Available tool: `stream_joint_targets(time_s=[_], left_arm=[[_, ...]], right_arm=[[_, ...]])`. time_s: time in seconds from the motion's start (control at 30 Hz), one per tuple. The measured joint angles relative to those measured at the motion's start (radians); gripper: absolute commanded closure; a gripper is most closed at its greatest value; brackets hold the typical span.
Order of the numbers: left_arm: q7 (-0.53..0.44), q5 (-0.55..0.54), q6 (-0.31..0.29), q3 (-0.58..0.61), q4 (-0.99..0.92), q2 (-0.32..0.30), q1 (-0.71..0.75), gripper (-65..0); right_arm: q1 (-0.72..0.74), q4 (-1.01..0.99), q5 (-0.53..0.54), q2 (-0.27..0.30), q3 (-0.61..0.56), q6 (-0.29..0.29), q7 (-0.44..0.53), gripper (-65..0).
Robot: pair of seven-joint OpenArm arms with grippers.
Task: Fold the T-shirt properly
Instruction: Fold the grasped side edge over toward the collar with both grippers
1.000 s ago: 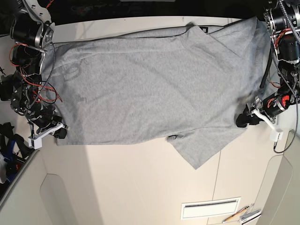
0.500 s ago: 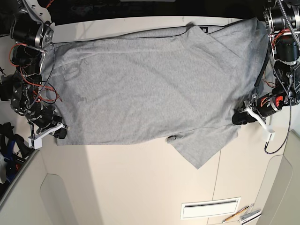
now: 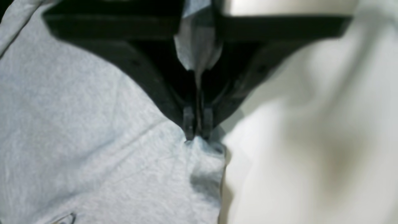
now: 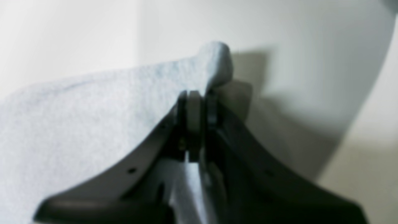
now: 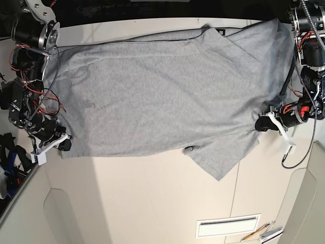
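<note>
Since a second ago, left gripper (image 5: 260,123) has closed, pinching the T-shirt (image 5: 157,91) spread flat on the table (image 5: 152,203). Right gripper (image 5: 64,144) likewise seems clamped on cloth, though blurred. Both corners gripped; next: lift together and fold evenly.

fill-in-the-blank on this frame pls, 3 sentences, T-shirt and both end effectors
1. The left end effector is ____ on the T-shirt.
2. The T-shirt lies spread on the ____-coloured table.
3. In the base view, the right end effector grips the T-shirt at the view's ____ side.

Missing words: shut; cream; left
</note>
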Motion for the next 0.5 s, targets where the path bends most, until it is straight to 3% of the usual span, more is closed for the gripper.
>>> stream_joint_targets(time_s=[0.3,0.5], left_arm=[[0.164,-0.132,0.003,0.001,0.136,-0.029,0.005,0.0],[0.268,-0.217,0.003,0.001,0.207,-0.038,0.005,0.0]], right_arm=[[0.0,0.092,0.147,0.048,-0.001,0.03,-0.127,0.0],[-0.033,0.113,0.199,0.072,-0.002,0.03,-0.145,0.0]])
